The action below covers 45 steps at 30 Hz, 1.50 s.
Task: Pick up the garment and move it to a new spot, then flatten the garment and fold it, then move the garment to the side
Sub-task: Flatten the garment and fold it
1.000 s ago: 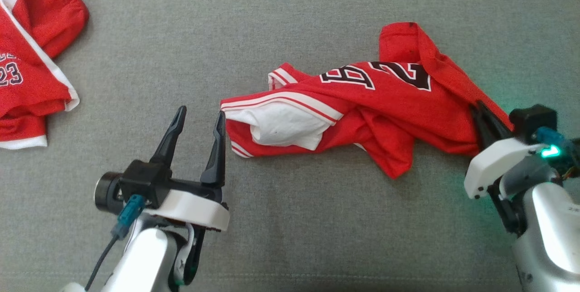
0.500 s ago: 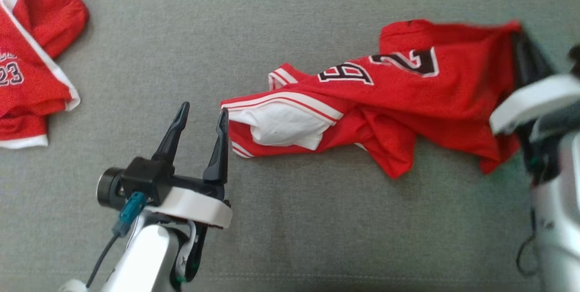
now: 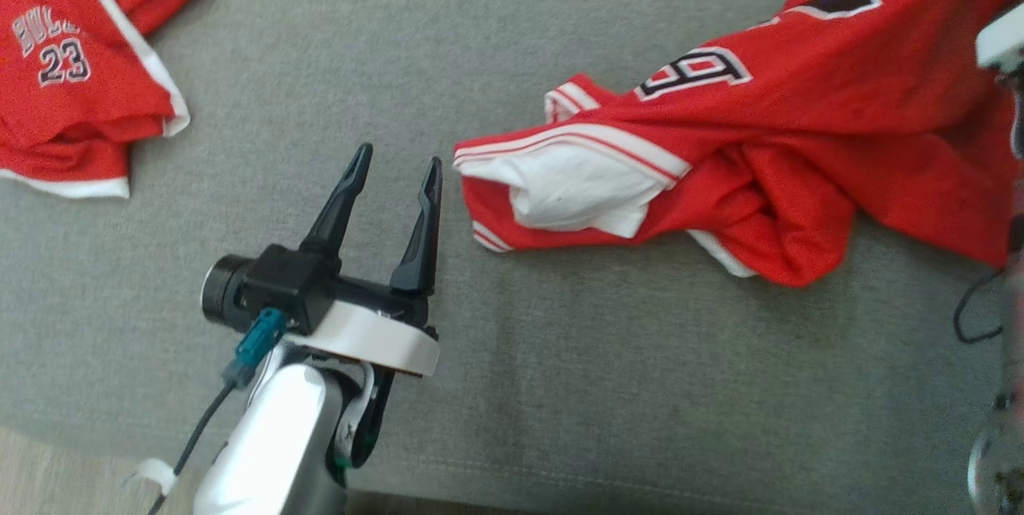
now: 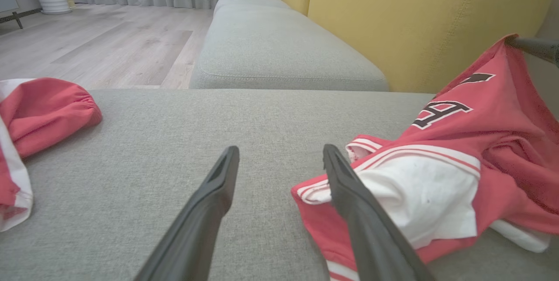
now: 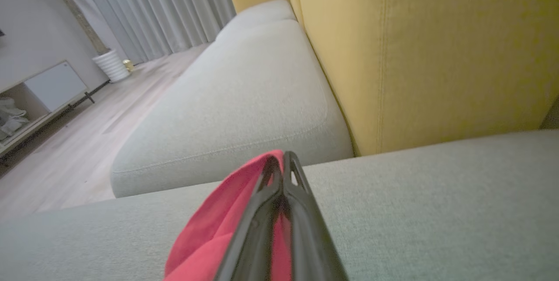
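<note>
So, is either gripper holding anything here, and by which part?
The right gripper pinches the red jersey by a fabric edge; the left gripper is open and empty.

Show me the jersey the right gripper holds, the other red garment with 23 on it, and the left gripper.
jersey (image 3: 840,123): head view, on its red body below the black number.
other red garment (image 3: 88,107): head view, red cloth under the 23.
left gripper (image 3: 399,157): head view, midway between its open fingertips.
</note>
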{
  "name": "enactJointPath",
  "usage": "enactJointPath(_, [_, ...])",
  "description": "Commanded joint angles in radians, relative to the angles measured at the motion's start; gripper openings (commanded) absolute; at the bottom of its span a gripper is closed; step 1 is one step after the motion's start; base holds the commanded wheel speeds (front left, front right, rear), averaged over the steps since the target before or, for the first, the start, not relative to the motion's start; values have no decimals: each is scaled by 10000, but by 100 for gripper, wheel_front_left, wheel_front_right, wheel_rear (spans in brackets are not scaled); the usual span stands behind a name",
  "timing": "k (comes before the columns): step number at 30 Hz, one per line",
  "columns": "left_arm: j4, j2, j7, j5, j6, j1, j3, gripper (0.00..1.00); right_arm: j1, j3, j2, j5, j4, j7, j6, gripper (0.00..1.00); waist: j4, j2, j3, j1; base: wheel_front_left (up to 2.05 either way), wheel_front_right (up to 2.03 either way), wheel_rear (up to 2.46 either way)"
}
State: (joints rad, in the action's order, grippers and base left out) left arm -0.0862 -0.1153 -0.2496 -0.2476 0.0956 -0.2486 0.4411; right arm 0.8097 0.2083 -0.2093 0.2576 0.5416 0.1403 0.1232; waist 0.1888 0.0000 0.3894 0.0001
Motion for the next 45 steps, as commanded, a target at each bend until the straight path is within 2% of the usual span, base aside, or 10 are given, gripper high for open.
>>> enactJointPath(1, [297, -40, -120, 88, -17, -360, -290, 100, 372, -41, -122, -64, -29, -96, 75, 0, 210, 0, 249, -1, 0, 0, 0])
enactJointPath(5, [246, 81, -121, 151, -145, -512, -238, 100, 823, 128, -177, -396, 1388, -330, 75, 0, 362, 0, 484, -1, 0, 0, 0])
enactJointPath(6, [230, 106, -121, 168, -167, -533, -239, 100, 884, 99, -160, -421, 1677, -435, 75, 27, 371, 0, 505, -1, 0, 0, 0])
enactJointPath(7, [214, 132, -121, 184, -187, -550, -239, 100, 910, 39, -179, -480, 1920, -577, 75, 80, 374, 0, 519, -1, 0, 0, 0])
enactJointPath(8, [198, 156, -121, 200, -202, -565, -243, 100, 917, -22, -179, -503, 2123, -736, 75, 100, 363, 0, 526, -1, 0, 0, 0])
enactJointPath(15, [122, 160, -121, 311, -232, -473, -474, 100, 307, -1192, -164, -466, 2188, -2218, 75, 100, -107, 0, 232, -1, 0, 0, 0])
enactJointPath(23, [152, -161, -122, 411, -92, -29, -899, 100, -1591, -2285, -182, -426, -177, -3250, 75, 100, -910, 0, -439, -1, 0, 0, 0])
enactJointPath(28, [169, -344, -122, 396, -10, 226, -1079, 100, -2976, -2311, 137, -554, -1930, -3099, 75, 100, -1194, 0, -818, -1, 0, 0, 0])
enactJointPath(35, [250, -506, -98, 322, 140, 753, -1141, 100, -5950, -2077, 1028, -949, -5075, -2040, 75, 100, -1477, 0, -1426, -1, 0, 0, 0])
enactJointPath(45, [394, -598, 70, 238, 258, 1238, -1033, 100, -7562, -2085, 1500, -1045, -6695, -1406, 75, 100, -1617, 0, -1744, -1, 0, 0, 0])
